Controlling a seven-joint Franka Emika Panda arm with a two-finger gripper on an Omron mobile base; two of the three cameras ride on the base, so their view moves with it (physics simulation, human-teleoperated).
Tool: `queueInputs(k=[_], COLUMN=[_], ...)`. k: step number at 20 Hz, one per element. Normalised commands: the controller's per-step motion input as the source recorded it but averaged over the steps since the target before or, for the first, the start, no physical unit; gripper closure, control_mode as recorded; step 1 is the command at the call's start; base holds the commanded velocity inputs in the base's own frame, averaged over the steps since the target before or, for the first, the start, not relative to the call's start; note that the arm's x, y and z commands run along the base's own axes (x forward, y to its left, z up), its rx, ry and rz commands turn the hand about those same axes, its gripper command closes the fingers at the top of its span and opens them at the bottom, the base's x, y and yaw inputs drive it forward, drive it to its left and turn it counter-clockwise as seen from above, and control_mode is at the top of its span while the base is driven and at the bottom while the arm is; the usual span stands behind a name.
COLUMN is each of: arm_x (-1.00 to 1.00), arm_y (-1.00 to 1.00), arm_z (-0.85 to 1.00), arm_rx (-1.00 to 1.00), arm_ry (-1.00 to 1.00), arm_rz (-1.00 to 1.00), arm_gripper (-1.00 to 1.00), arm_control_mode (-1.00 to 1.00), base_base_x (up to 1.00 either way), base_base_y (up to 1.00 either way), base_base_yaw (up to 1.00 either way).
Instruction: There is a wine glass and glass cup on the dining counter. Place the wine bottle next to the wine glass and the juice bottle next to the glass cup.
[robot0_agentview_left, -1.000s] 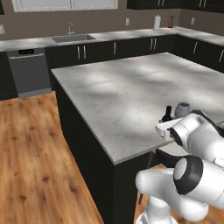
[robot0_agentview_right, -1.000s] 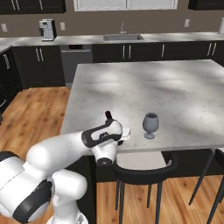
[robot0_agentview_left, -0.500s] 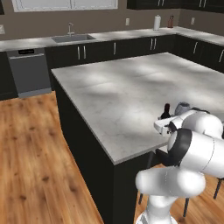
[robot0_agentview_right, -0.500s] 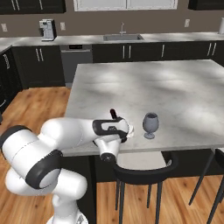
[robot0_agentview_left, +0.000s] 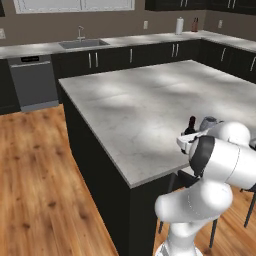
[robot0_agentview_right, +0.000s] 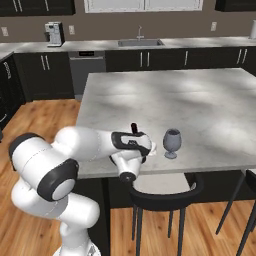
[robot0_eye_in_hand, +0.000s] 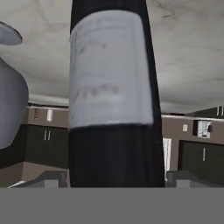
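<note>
While straddling the wine bottle (robot0_eye_in_hand: 111, 100), end effector (robot0_agentview_right: 141, 148) at the kitchen island's (robot0_agentview_right: 210, 105) near edge.
Fingers (robot0_eye_in_hand: 48, 179) apart on either side of the upright bottle, grip not certain; bottle standing just beside the wine glass (robot0_agentview_right: 171, 142) on the marbled top; beyond, dark wall cabinets and sink (robot0_agentview_right: 140, 42).

wine bottle (robot0_eye_in_hand: 111, 96) label, print too blurred

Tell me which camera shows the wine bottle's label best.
The hand view: the wine bottle is close up, its pale label facing the camera. In both base views the arm hides all but its dark red neck.
</note>
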Motion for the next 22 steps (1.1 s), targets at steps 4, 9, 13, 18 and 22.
queueInputs(k=[4,9,13,18,22], arm_x=[0.01,0.03,0.00,-0.02,-0.20], arm_y=[-0.01,0.00,0.00,0.00,-0.05], arm_z=[-0.04,0.01,0.24,0.51,0.49], arm_rx=[0.00,0.01,0.01,0.00,0.01], arm_ry=[0.00,0.00,0.00,0.00,0.00], arm_rz=[0.00,0.00,0.00,0.00,0.00], arm_gripper=[1.00,-1.00,-1.00,-1.00,-1.00], arm_control_mode=[-1.00,-1.00,-1.00,-1.00,-1.00], base_base_x=[0.00,0.00,0.00,0.00,0.00], base_base_y=[0.00,0.00,0.00,0.00,0.00], base_base_yaw=[0.00,0.00,0.00,0.00,0.00])
